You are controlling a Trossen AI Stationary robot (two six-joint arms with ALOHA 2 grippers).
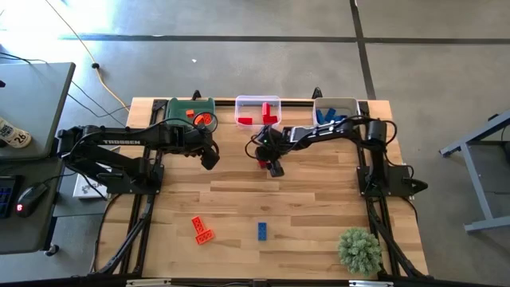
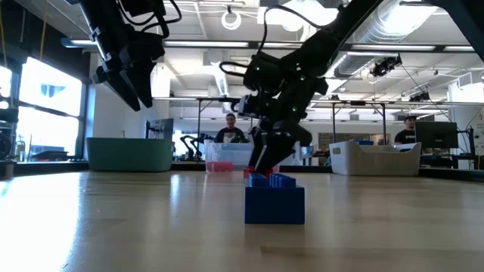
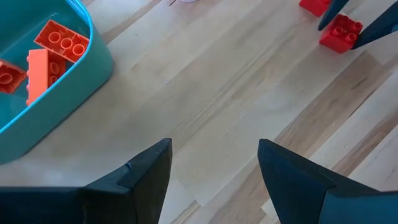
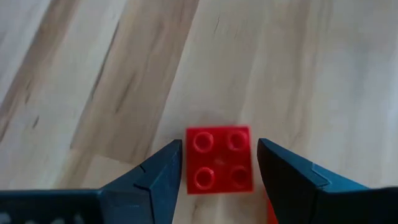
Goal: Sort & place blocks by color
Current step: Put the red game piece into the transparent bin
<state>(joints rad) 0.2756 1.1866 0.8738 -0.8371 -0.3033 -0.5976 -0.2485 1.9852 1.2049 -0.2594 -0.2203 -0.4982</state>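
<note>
A square red brick (image 4: pixel 219 160) with four studs lies flat on the wooden table, in front of the clear bin (image 1: pixel 257 100). My right gripper (image 4: pixel 219 144) points steeply down over it, open, one finger on each side of the brick, with a narrow gap showing at each finger. A second bit of red (image 3: pixel 314 5) lies right beside it. My left gripper (image 3: pixel 214 146) hangs open above bare wood in front of the green bin (image 1: pixel 177 108), which holds orange bricks (image 3: pixel 53 50). Two orange bricks (image 1: pixel 201 229) and a blue brick (image 1: pixel 262 230) lie nearer the front edge.
Three bins stand along the far edge: green, then clear with red bricks (image 1: pixel 267 114), then pale grey (image 1: pixel 335 102) with blue bricks. A small green plant (image 1: pixel 358 249) sits at the near right corner. Mostly bare wood lies between the arms and the front edge.
</note>
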